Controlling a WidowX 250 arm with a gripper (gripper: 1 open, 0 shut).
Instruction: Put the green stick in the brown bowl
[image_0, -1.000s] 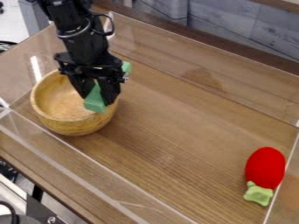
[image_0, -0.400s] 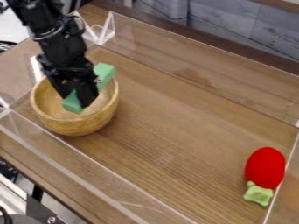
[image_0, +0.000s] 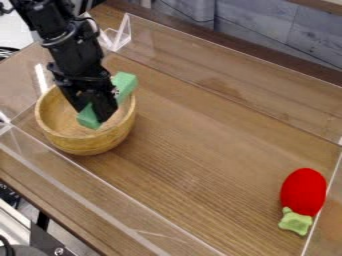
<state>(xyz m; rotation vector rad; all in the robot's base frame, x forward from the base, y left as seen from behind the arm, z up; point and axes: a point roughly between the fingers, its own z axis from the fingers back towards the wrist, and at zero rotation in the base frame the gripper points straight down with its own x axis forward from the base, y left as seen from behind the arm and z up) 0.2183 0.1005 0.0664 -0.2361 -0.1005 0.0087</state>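
Note:
The brown bowl (image_0: 60, 132), round and wooden, sits at the left of the table. My black gripper (image_0: 87, 103) points down over its inside, shut on the green stick (image_0: 118, 88). The stick is tilted, its upper end sticking out past the bowl's right rim and its lower end below my fingertips, above the bowl's floor. Whether the stick touches the bowl I cannot tell.
A red strawberry-like toy (image_0: 303, 190) with a pale-green stem (image_0: 294, 220) lies at the right near the front. Clear plastic walls (image_0: 160, 215) edge the wooden table. A clear stand (image_0: 118, 38) is behind the bowl.
My gripper carried the green stick leftward, from the bowl's right rim to over its inside. In the last half second it barely moved.

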